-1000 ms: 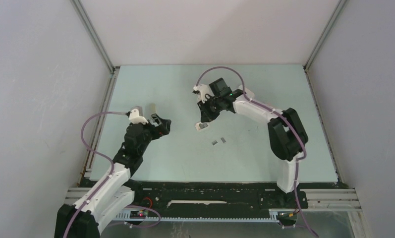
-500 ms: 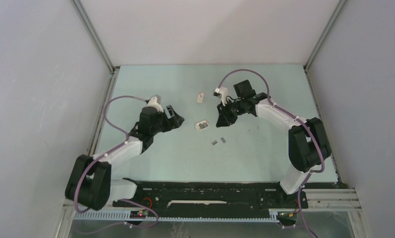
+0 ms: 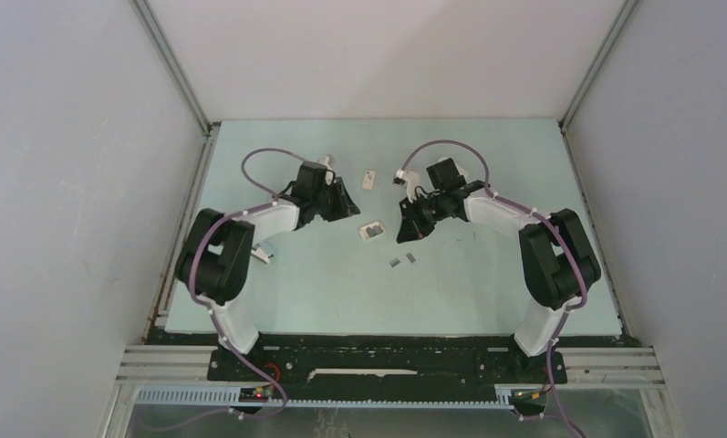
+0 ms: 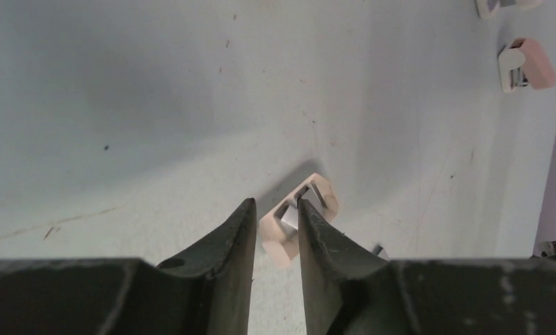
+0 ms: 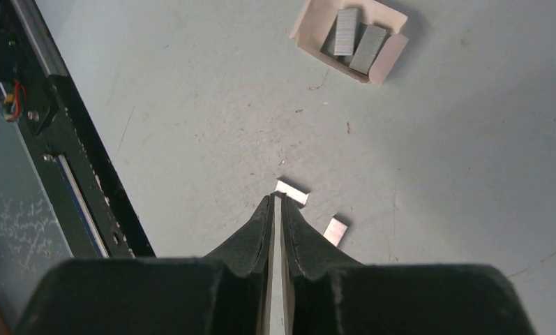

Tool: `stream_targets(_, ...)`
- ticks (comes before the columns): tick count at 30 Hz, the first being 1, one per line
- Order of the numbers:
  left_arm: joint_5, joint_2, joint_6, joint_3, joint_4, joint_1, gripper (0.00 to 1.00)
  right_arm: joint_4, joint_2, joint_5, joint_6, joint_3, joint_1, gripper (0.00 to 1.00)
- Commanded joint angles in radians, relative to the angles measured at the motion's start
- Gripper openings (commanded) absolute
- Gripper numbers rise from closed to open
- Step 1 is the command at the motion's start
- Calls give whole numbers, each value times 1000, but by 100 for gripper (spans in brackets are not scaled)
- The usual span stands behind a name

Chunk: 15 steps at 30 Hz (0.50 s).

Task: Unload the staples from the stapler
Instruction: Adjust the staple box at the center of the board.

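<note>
Swung inward from the left edge, left gripper (image 4: 275, 204) now faces the cream box (image 5: 392, 54), fingers slightly parted, empty. Right gripper (image 5: 275, 199), pinched closed on nothing, hangs over two loose staples (image 5: 292, 192) on the table (image 3: 487, 301), apparently already unloaded.

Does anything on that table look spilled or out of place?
Yes. Two staple strips lie loose on the table, outside the small open box that holds more strips. They look scattered, not stored.
</note>
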Motion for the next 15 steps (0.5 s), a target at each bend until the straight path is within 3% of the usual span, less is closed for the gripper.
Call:
stream_targets(1, 43, 83, -4, 138, -78, -25, 33, 95, 50, 12, 111, -8, -1, 13)
stream_targets(15, -25, 194, 13, 243, -216, -39, 27, 115, 202, 125, 198, 111, 87, 11)
